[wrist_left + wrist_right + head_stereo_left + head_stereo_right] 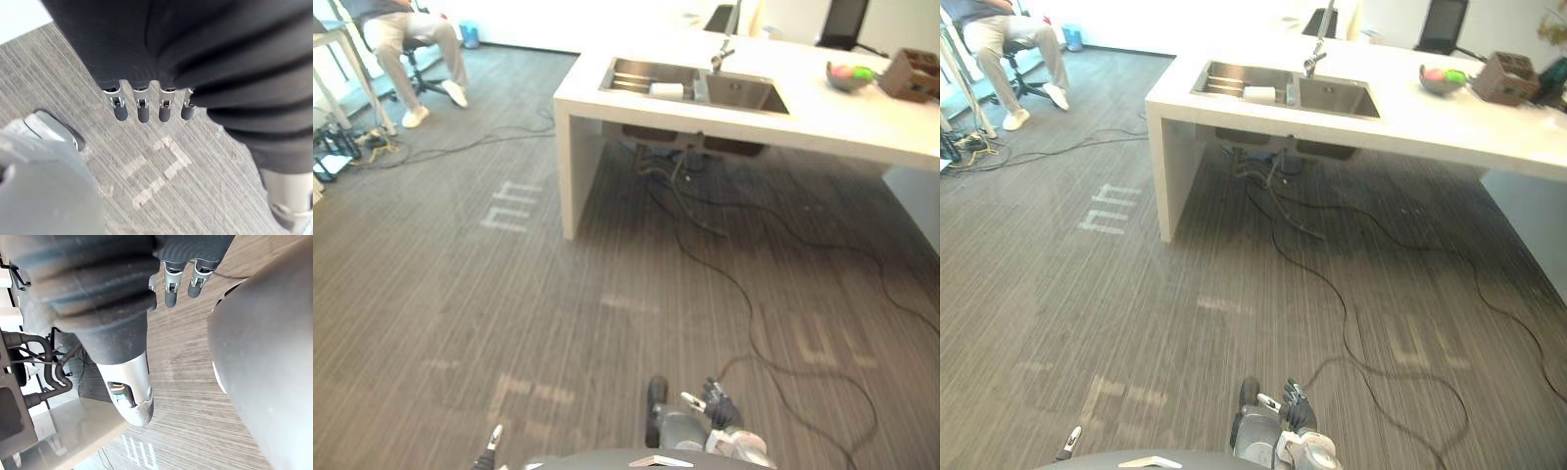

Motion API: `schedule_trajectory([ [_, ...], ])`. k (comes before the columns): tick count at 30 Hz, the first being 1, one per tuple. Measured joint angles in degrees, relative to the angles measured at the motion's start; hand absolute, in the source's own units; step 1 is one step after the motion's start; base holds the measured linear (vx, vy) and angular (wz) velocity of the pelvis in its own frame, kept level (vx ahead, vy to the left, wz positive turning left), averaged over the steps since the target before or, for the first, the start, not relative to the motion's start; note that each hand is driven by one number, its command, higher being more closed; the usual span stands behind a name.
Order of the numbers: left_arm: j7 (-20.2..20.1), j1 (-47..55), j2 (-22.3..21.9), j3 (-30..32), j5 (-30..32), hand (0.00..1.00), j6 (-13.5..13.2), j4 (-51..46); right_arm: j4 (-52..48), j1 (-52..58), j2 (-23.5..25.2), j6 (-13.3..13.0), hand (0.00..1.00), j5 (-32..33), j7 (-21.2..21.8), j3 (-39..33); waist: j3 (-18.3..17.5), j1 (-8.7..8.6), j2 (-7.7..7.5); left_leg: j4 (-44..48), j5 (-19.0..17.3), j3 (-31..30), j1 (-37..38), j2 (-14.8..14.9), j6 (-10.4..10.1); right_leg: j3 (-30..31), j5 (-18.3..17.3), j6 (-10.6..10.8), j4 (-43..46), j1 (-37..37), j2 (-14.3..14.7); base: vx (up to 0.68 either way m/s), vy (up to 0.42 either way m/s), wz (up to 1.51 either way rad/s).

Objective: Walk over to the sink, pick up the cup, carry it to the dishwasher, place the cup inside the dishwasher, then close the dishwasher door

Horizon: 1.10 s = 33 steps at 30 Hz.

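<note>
Left hand (143, 108) and right hand (171, 290) hang loose-fingered, empty — cup (667, 90) in sink (744, 95) left basin, against its divider edge

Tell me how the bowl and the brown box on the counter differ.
The bowl is round, grey and low; the brown box is angular and stands taller. The bowl holds pink and green things; what the box holds I cannot tell. The bowl sits nearer the sink, the box farther right. Both stand on the white counter.
</note>
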Motion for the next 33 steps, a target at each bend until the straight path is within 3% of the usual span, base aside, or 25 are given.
schedule_trajectory([
  [1,0.2,-0.1,-0.2,0.1,1.8,0.0,-0.2,-0.2,0.0,0.0,0.0,0.2,0.0,0.2,0.0,-0.5,-0.5,-0.07,-0.2,1.3,0.9,0.1,-0.1,0.7,0.0,0.0,-0.4,-0.8,2.5,-0.5,0.3,0.84,-0.415,0.2],
  [2,0.7,-0.2,-1.3,0.3,4.5,0.0,-0.6,-0.7,0.2,-0.2,-0.8,0.7,0.0,0.3,-0.1,-0.8,-1.2,0.03,1.29,5.0,3.5,0.0,-1.1,2.0,0.1,-0.8,-4.2,-1.8,5.6,-0.6,1.4,0.83,-0.438,-0.02],
  [4,0.8,-0.5,-1.8,1.0,7.4,0.0,-1.3,-1.1,1.3,-0.8,-1.6,1.4,0.0,0.2,0.0,-0.8,-2.0,-0.46,2.48,14.1,11.1,0.1,-5.1,3.1,0.4,-1.3,-7.4,-2.5,6.2,0.9,2.7,0.65,-0.328,-0.16],
  [5,0.9,-0.8,-2.1,1.2,9.6,0.0,-1.6,-1.1,2.3,-1.5,-2.0,2.0,0.0,-0.3,0.0,-0.7,-2.0,-0.8,2.86,21.5,19.5,0.5,-8.5,3.8,-0.8,-1.3,-8.5,-3.1,3.6,3.9,3.9,0.5,-0.218,-0.13],
  [6,1.1,-0.7,-2.3,1.2,10.9,0.0,-2.1,-1.2,2.5,-1.5,-2.2,2.4,0.0,-0.3,0.0,-0.4,-1.6,-0.56,2.66,26.0,22.0,1.0,-10.4,4.8,-1.6,-1.2,-8.6,-3.3,1.3,6.4,4.6,0.64,-0.239,-0.09],
  [7,1.8,-1.0,-2.2,0.8,13.8,0.0,-3.6,-2.1,3.0,-2.3,-2.4,3.0,0.0,-0.4,0.1,-0.3,-1.0,-0.53,3.11,36.4,19.2,3.6,-14.3,7.2,-0.8,-0.8,-8.9,-4.1,-3.7,12.3,6.6,0.62,-0.191,-0.07],
  [9,2.8,-1.1,-1.4,-1.6,17.9,0.0,-5.8,-4.3,5.5,-2.8,-2.6,4.4,0.0,-0.3,0.8,1.1,-0.3,0.42,2.1,44.4,12.9,6.1,-20.1,6.6,-0.8,0.0,-8.8,-4.1,-9.4,21.2,7.0,0.63,-0.159,-0.19],
  [11,3.9,-1.7,-0.8,-5.5,20.1,0.0,-8.2,-8.0,6.4,-4.5,-2.6,5.0,0.0,-0.3,1.5,2.0,0.2,1.34,1.37,38.6,7.8,9.6,-27.5,4.5,-0.1,1.7,-8.8,-4.1,-12.1,25.3,6.0,0.48,-0.01,-0.37],
  [13,4.5,-2.5,-0.3,-10.1,21.3,0.0,-9.7,-10.7,6.3,-5.1,-2.2,5.0,0.0,-0.2,1.8,1.9,1.2,1.84,0.08,26.1,7.5,12.8,-31.6,1.6,0.2,2.4,-9.6,-2.8,-12.5,27.1,3.7,0.43,0.095,-0.32],
  [14,4.3,-2.5,-0.2,-15.0,22.1,0.0,-10.7,-13.8,6.0,-5.1,-2.2,5.0,0.0,-0.2,1.8,2.0,1.5,2.27,-0.33,11.9,12.9,13.5,-33.2,-1.1,-0.3,3.2,-11.7,-1.0,-12.3,27.8,2.2,0.3,0.123,-0.31],
  [15,4.2,-2.2,-0.3,-17.3,22.5,0.0,-11.4,-15.6,5.7,-5.1,-2.7,4.9,0.0,-0.1,1.8,2.1,1.4,2.62,0.52,3.9,17.2,12.7,-33.5,-1.6,-1.1,4.1,-13.4,-0.5,-12.2,28.1,3.2,0.36,0.196,-0.54],
  [16,3.8,-1.8,-0.7,-21.4,23.1,0.0,-12.7,-18.0,6.1,-5.4,-3.1,5.0,0.0,0.0,1.7,3.4,1.6,3.42,1.91,1.8,26.8,11.4,-32.5,-1.8,2.0,6.8,-15.6,0.3,-12.5,29.6,3.5,0.45,0.253,-0.39],
  [18,4.5,-2.7,0.6,-25.3,24.8,0.0,-13.6,-23.0,6.1,-6.3,-2.1,5.0,0.0,-0.1,1.9,6.7,1.9,2.82,-1.09,3.4,23.3,11.4,-33.2,-4.0,2.0,12.4,-16.0,-1.1,-12.1,29.1,4.5,0.42,0.188,-0.12],
  [20,6.9,-2.7,0.8,-28.2,27.9,0.0,-13.4,-30.8,6.2,-7.2,-2.3,5.3,0.0,-0.1,1.7,8.2,2.0,2.89,-1.67,6.1,20.7,11.4,-34.0,-5.0,4.2,13.8,-15.7,-2.3,-12.2,29.5,4.1,0.32,0.088,-0.04],
  [22,9.6,-2.9,1.4,-29.5,30.8,0.0,-12.1,-40.9,5.8,-7.5,-2.2,6.4,0.0,-0.1,1.6,9.4,1.9,2.06,-1.71,3.5,20.2,11.6,-31.2,-6.7,5.0,15.5,-15.3,-2.3,-8.1,28.9,3.0,0.36,0.133,0.01],
  [24,10.1,-3.2,2.7,-30.3,34.2,0.0,-11.5,-51.8,4.1,-6.0,-2.0,8.2,0.0,-0.2,0.6,10.5,0.7,2.25,-1.37,-0.6,20.1,12.6,-27.7,-7.6,5.3,17.4,-14.8,0.7,2.2,24.7,2.6,0.26,0.07,-0.16],
  [26,9.1,-4.7,5.7,-30.6,38.5,0.0,-10.7,-64.5,3.5,-6.5,-1.2,10.2,0.0,-0.2,-1.9,10.6,0.0,2.19,-1.75,-4.5,19.6,14.5,-22.8,-8.1,5.5,16.0,-9.6,14.5,22.4,15.2,1.1,0.33,0.055,-0.32],
  [27,8.8,-5.2,6.6,-30.9,39.6,0.0,-10.7,-67.1,3.5,-6.6,-1.4,10.5,0.0,-0.2,-2.5,10.5,-0.1,2.12,-2.24,-5.0,18.8,14.8,-21.5,-8.3,5.8,14.4,-7.8,14.1,28.4,12.7,-0.3,0.4,0.012,-0.41],
  [28,8.3,-6.2,7.7,-32.3,42.1,0.0,-10.2,-70.8,3.3,-6.5,-1.3,11.2,0.0,-0.2,-3.1,10.5,-0.4,2.0,-2.92,-6.7,18.4,16.2,-17.5,-8.8,5.7,8.0,-8.6,9.5,39.0,7.6,-4.5,0.33,-0.015,-0.32],
  [30,8.2,-7.4,7.7,-35.4,44.7,0.0,-9.6,-72.8,2.2,-6.2,-1.4,11.2,0.0,-0.1,-3.3,10.5,-1.0,1.48,-2.54,-8.2,17.8,16.3,-13.5,-8.1,5.3,2.2,-12.6,3.2,41.2,4.2,-6.7,0.35,-0.043,-0.19],
  [31,8.2,-8.3,7.9,-36.6,45.5,0.0,-9.4,-73.0,2.0,-6.2,-1.3,11.2,0.0,-0.1,-3.4,10.4,-1.1,1.09,-2.54,-8.2,18.0,16.2,-12.7,-7.6,5.1,1.0,-14.0,2.5,39.6,3.3,-6.7,0.37,-0.104,0.09],
  [33,7.1,-13.5,9.1,-42.1,46.6,0.0,-7.4,-73.1,1.4,-6.7,-1.3,11.2,0.0,-0.2,-3.4,10.5,-1.2,-0.32,-1.56,-8.2,17.8,15.0,-11.0,-4.1,3.4,-2.6,-16.9,0.1,24.4,1.1,-5.4,0.36,-0.174,0.21],
])
